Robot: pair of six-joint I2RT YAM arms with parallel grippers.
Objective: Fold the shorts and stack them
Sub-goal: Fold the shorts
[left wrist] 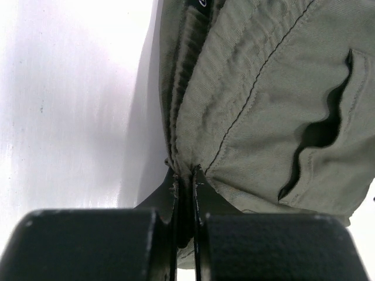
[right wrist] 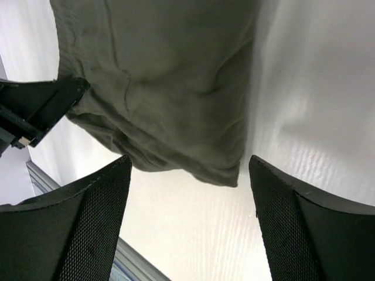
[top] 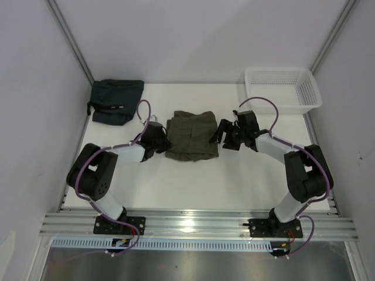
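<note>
Shorts of olive-green soft cloth (top: 191, 136) lie bunched and partly folded at the middle of the white table (top: 193, 181), nearer its far edge than its near edge. The left gripper (top: 164, 142) is clenched on the left edge of the shorts: in its wrist view the two fingers press together with a seam of the cloth pinched between them, beside a pocket opening. That hold looks meant to lift or draw this side across for a fold. The right gripper (top: 221, 133) is released, its jaws spread wide just at the right edge of the shorts, with the cloth in front of the gap and nothing held; it seems poised to take the opposite side.

At the far right corner stands a white plastic mesh basket (top: 275, 69); nothing shows inside it from above. At the far left corner lies a dark blue-green folded cloth garment (top: 116, 100), probably the place for stacking.
</note>
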